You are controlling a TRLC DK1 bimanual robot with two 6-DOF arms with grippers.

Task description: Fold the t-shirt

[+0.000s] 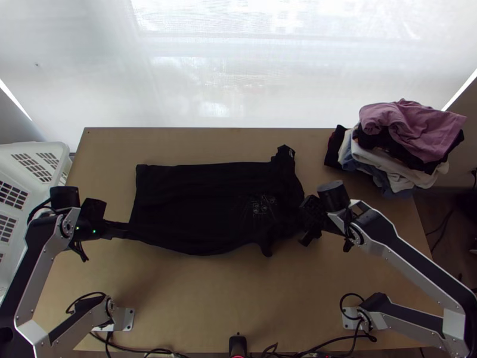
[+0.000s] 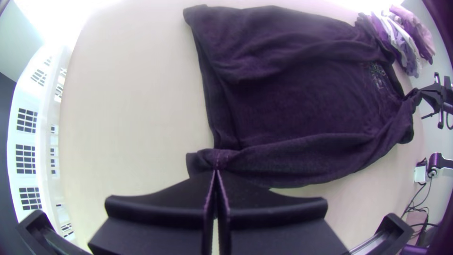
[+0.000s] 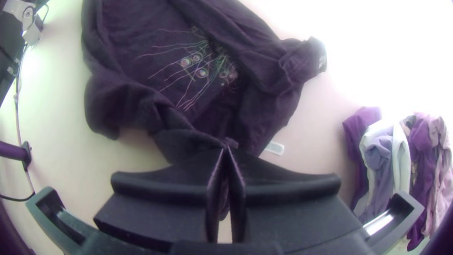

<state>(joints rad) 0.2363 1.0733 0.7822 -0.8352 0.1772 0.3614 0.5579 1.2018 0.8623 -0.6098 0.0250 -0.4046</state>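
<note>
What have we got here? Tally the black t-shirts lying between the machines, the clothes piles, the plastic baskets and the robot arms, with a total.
Black t-shirt: 1
Clothes pile: 1
White plastic basket: 1
Robot arms: 2
Total: 5

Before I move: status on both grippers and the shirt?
Left gripper shut on shirt's hem corner; right gripper shut on its collar side. T-shirt laid out, near edge bunched. Clothes pile off at far right.
</note>
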